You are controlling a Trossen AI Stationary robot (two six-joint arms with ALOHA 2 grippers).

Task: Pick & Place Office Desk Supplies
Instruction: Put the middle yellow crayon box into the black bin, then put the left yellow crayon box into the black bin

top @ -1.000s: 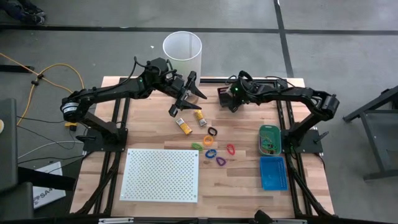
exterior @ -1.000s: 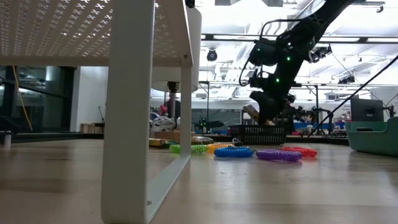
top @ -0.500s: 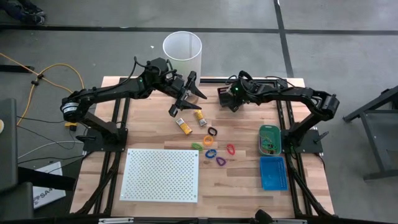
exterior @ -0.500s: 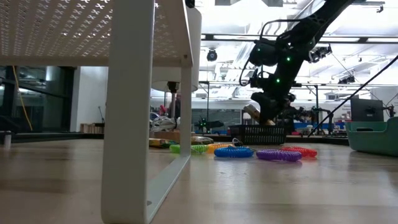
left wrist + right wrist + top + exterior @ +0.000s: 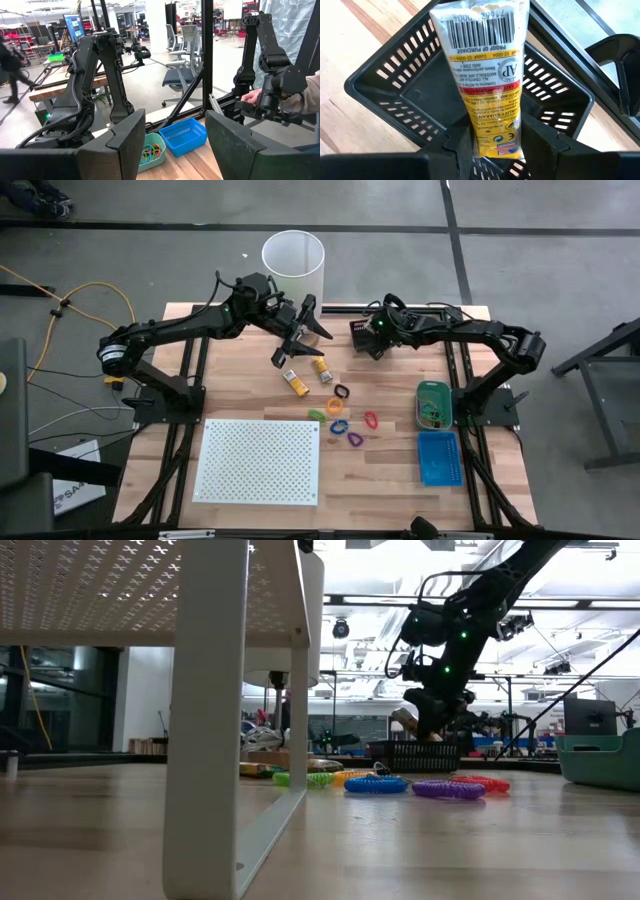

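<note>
My right claw [image 5: 492, 142] is pinching a yellow-orange packet [image 5: 487, 75], holding it above the black basket [image 5: 395, 95] at the worktop's [image 5: 380, 470] far edge. My left claw [image 5: 300, 330] is hovering spread near the white cylinder [image 5: 293, 265].

My right gripper [image 5: 492, 150], matt black plastic fingers, pinches a yellow packet [image 5: 485, 75] in glossy, crinkled clear wrap with a printed paper-white barcode panel. Under it sits a black basket [image 5: 385, 95] of slotted matt plastic. The worktop [image 5: 250, 380] looks like pale, smooth wood planks. Toward its right edge, a blue basket [image 5: 438, 457] and a green bin [image 5: 433, 402] look like plastic. The white perforated board [image 5: 260, 460] is matt.
</note>
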